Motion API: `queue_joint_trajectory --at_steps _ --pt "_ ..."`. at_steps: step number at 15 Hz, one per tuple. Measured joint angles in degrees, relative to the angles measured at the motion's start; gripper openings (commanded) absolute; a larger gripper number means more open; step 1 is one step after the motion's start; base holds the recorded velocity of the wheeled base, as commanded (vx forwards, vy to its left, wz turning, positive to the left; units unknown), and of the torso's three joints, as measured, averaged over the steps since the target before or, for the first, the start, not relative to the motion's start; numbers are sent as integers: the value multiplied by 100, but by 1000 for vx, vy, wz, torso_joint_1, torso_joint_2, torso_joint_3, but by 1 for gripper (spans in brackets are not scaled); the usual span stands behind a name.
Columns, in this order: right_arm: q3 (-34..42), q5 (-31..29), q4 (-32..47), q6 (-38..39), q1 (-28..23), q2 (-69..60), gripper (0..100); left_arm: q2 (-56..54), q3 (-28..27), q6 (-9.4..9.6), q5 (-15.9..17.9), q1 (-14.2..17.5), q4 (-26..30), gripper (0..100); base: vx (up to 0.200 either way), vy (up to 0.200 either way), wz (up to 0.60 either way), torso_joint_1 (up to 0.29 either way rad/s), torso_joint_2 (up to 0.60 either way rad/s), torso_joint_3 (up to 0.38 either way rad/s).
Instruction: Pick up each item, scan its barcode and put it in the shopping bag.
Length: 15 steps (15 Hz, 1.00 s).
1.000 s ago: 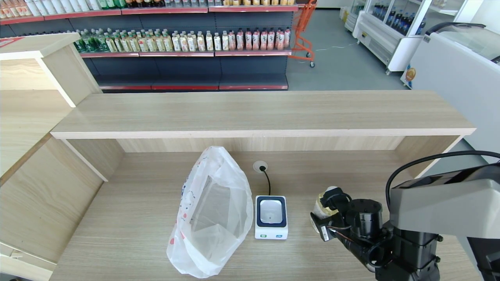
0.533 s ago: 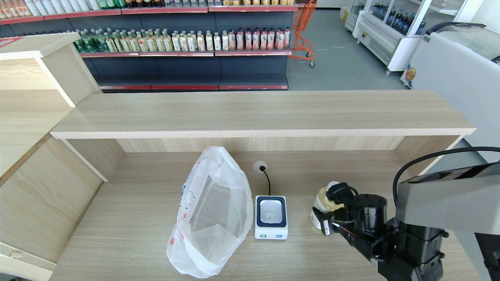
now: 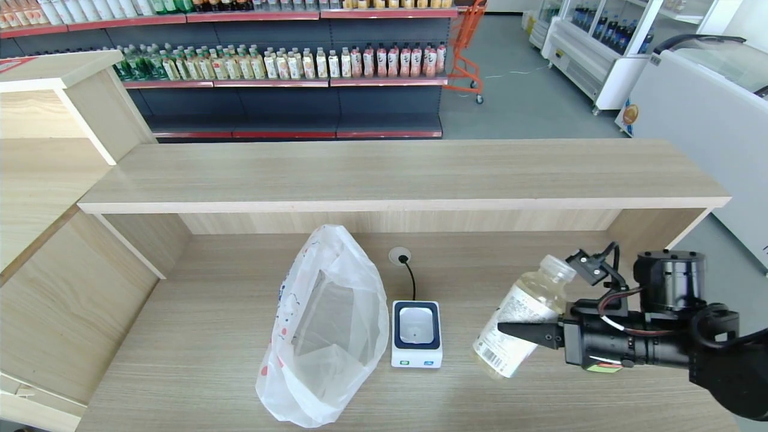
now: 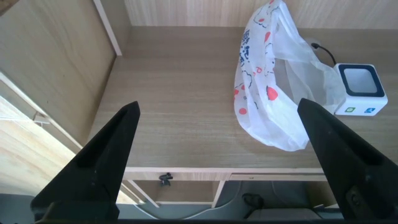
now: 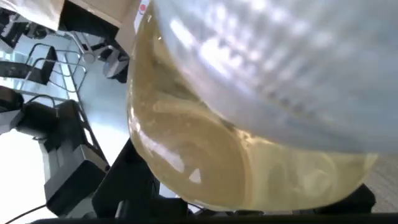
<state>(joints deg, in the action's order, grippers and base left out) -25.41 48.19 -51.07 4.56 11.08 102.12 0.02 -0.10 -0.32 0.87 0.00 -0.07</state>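
Down on a pale wood-grain counter (image 3: 198, 336), walled at the far side by a raised ledge (image 3: 396, 171) of the same wood. Beyond it, shop floor: long shelves of bottled drinks (image 3: 288, 63), an orange trolley (image 3: 465, 42), white freezers (image 3: 690, 102) off to the right. On the counter, a white plastic shopping bag (image 3: 327, 324) with red and blue print, slumped, mouth open toward the near edge. Just beside it on the right, a small white barcode scanner (image 3: 416, 333), dark window facing up, wired by a black cable (image 3: 410, 277) to a round port in the counter. Between scanner and bottle, bare wood. Right of the scanner, near but apart, a clear bottle (image 3: 522, 303) of pale yellowish drink, tilted, cap up and away, labelled base toward the near edge. Clamped across its middle from the right, the right gripper (image 3: 528, 329), one dark finger flat over the label. Left gripper (image 4: 217, 168) spread wide and holding nothing, above the counter's near edge, on the bag's side away from the scanner.
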Motion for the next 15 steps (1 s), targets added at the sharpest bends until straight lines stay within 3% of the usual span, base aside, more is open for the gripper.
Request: queue_joint_trajectory --at_steps 3,8,15 --pt "162 261 137 15 24 -728 0 -2 0 -1 2 0 0 100 0 0 0 0 0 0" --pt "518 301 177 414 641 -1232 0 -2 0 0 2 0 0 100 0 0 0 0 0 0" --pt "366 313 161 956 1347 -1254 0 0 0 0 2 0 0 100 0 0 0 0 0 0"
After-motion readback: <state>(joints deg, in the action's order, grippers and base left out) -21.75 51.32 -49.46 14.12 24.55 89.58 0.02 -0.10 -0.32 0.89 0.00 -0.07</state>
